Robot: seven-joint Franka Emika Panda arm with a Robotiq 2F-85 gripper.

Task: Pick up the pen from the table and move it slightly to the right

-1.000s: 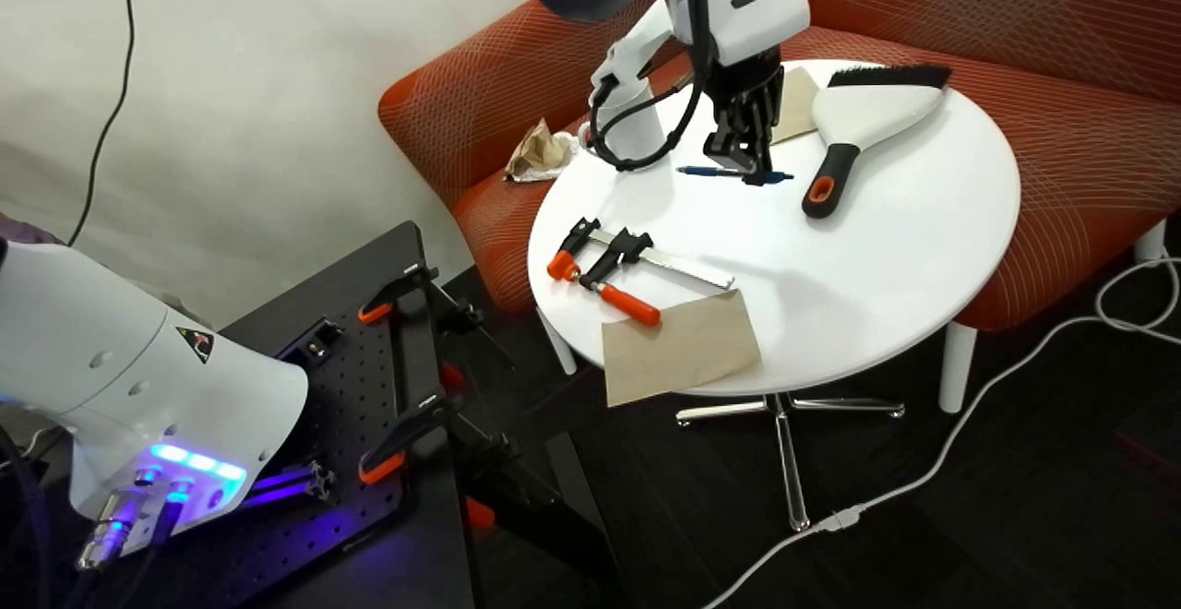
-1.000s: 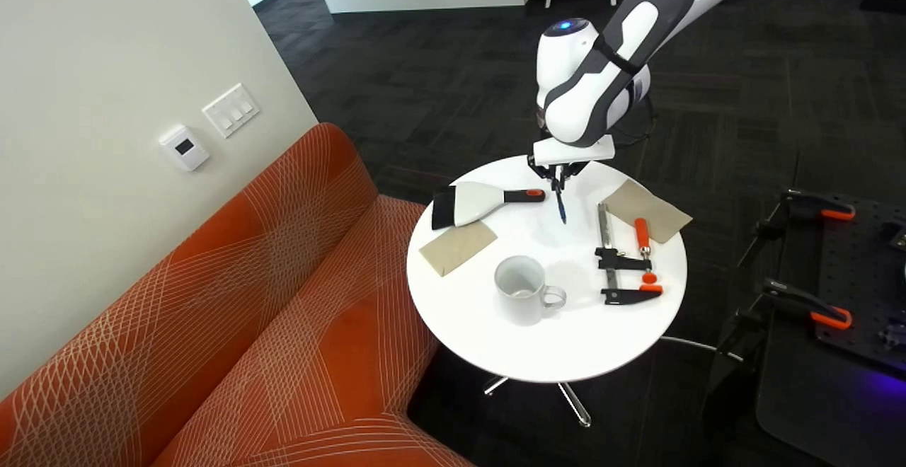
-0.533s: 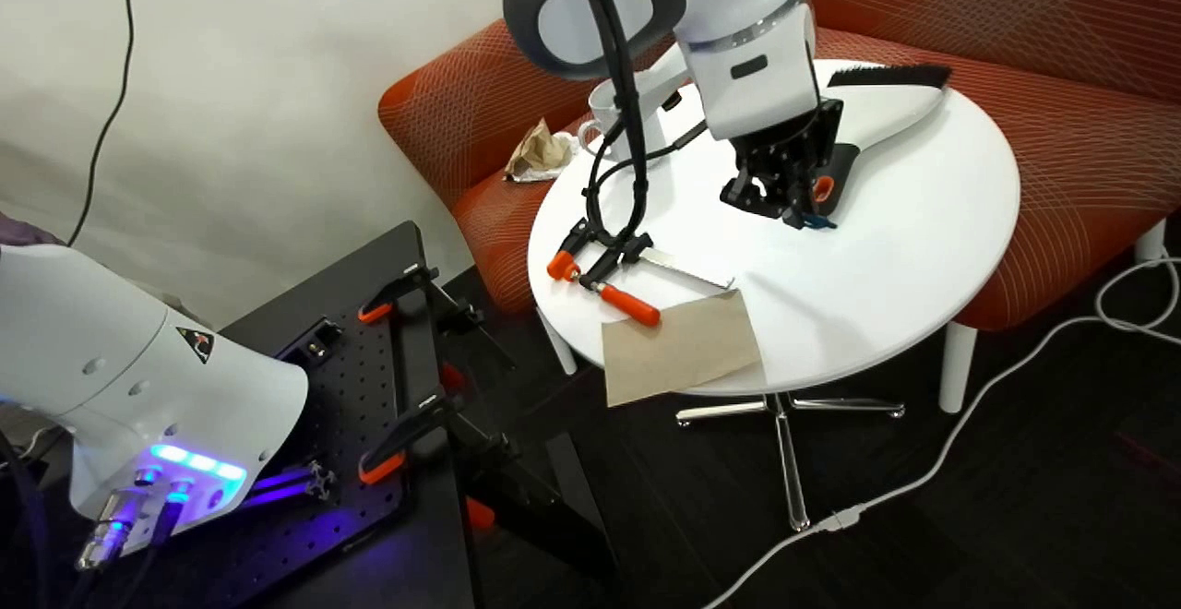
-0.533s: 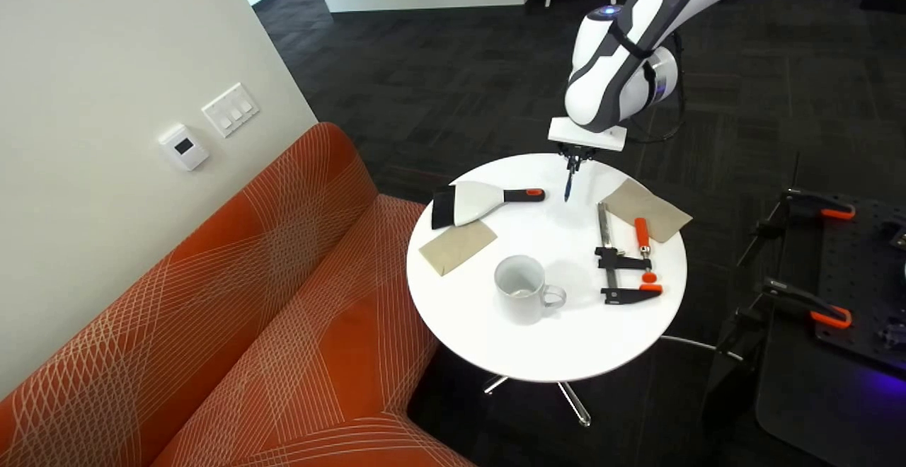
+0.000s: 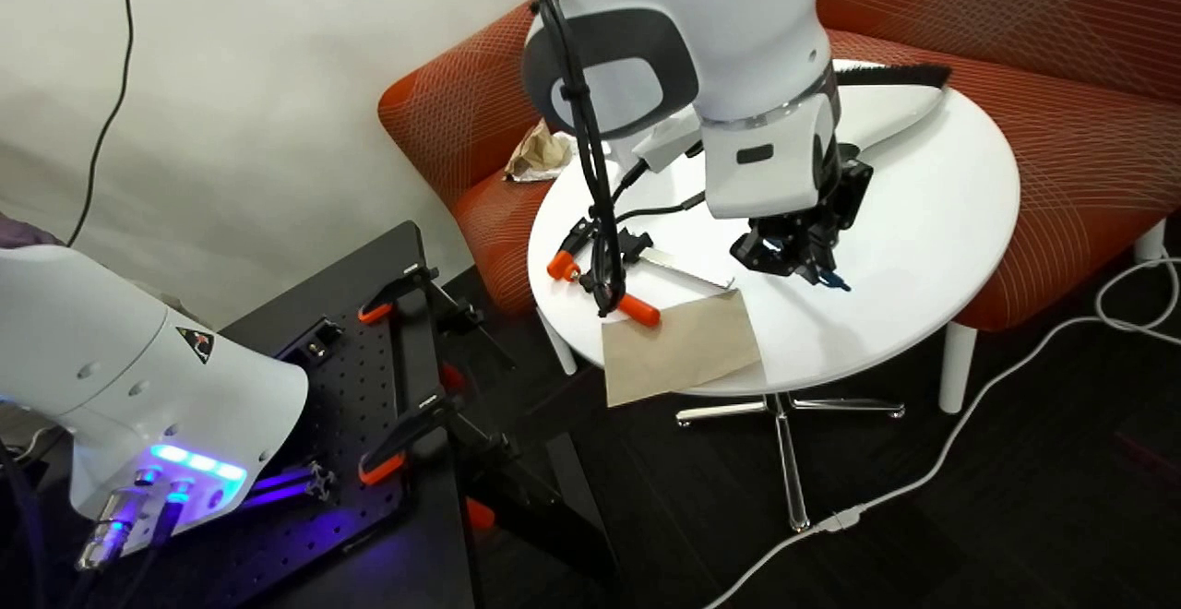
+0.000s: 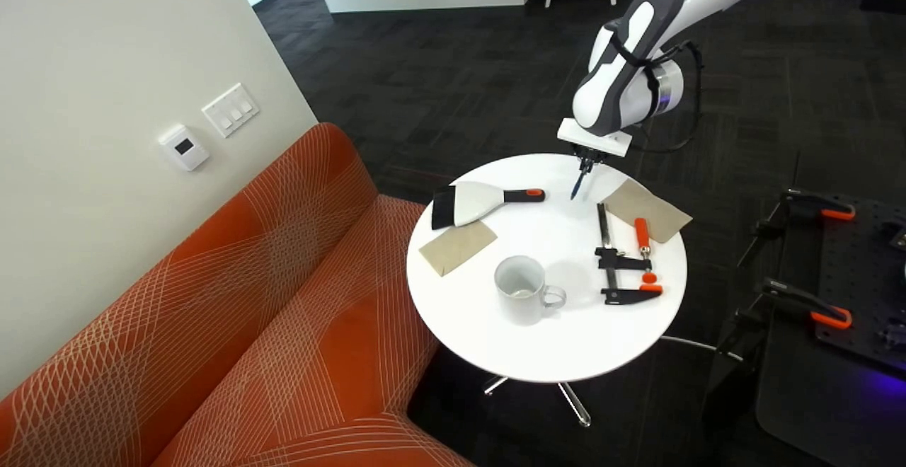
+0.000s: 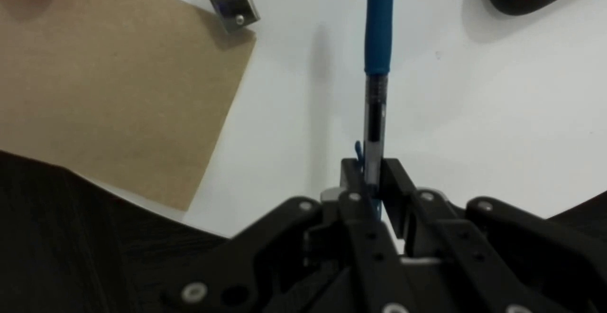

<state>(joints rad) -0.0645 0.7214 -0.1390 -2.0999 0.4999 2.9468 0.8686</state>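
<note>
Change, last second: one pen [image 7: 376, 95], together with the jaws, carried rightward in both exterior views, from just beside the handle of the white brush [image 6: 485, 202] to a station nearer the rim of the tabletop [image 6: 460, 304], between that handle and the brown sheet [image 6: 648, 210] overlapped by the clamp [image 6: 626, 262]. Bearing on the task: pick-up judged complete; sideways move under way or near its end, only a slight shift being asked; setting down and letting go not yet done. Jaws: pinching the pen from both sides, close by its clip. Location: above the tabletop and, it is judged, clear of it; a soft shadow [image 7: 318, 109], probably the pen's own, lies apart from it in the wrist view and supports this reading. Appearance: slender and straight; smooth dark-blue grip sleeve; clear barrel with a dark refill showing inside; slim blue clip, partly hidden behind one jaw; writing tip cut off by the top edge of the wrist view. Attitude: grip end projecting beyond the jaws; in an exterior view the pen [image 6: 577, 187] reads as a short dark sliver, aslant over the white surface, slimmer than the clamp's bar.
</note>
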